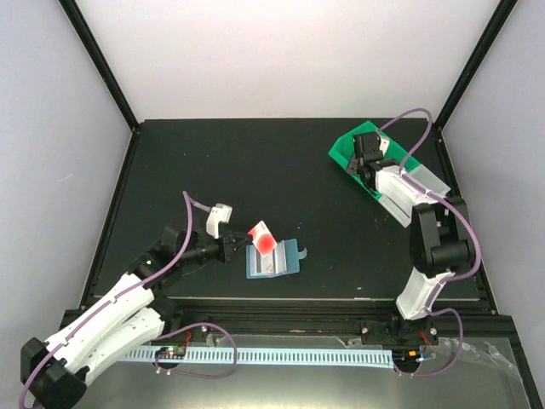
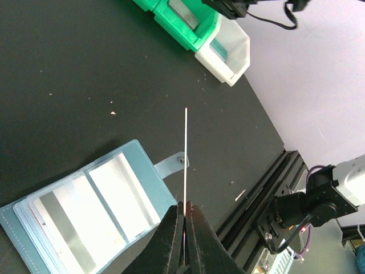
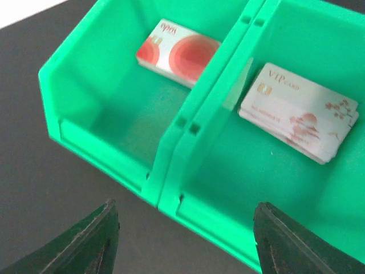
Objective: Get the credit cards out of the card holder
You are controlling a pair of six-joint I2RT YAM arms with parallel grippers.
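The light blue card holder (image 1: 274, 261) lies open on the black table; in the left wrist view (image 2: 85, 200) its clear pockets and snap strap show. My left gripper (image 1: 240, 244) is shut on a whitish-pink card with a red mark (image 1: 262, 237) and holds it well above the holder. The left wrist view shows that card edge-on (image 2: 186, 148), pinched between my fingers (image 2: 171, 240). My right gripper (image 1: 363, 158) hovers open and empty over the green bin (image 1: 345, 153). In the right wrist view the gripper (image 3: 185, 245) is over the bin's near wall.
The green bin (image 3: 188, 125) has two compartments: one holds a card with red circles (image 3: 177, 54), the other a stack of whitish-pink cards (image 3: 299, 111). A clear bin (image 1: 421, 183) adjoins it at the front right. The table's front rail (image 2: 268, 188) is close to the holder.
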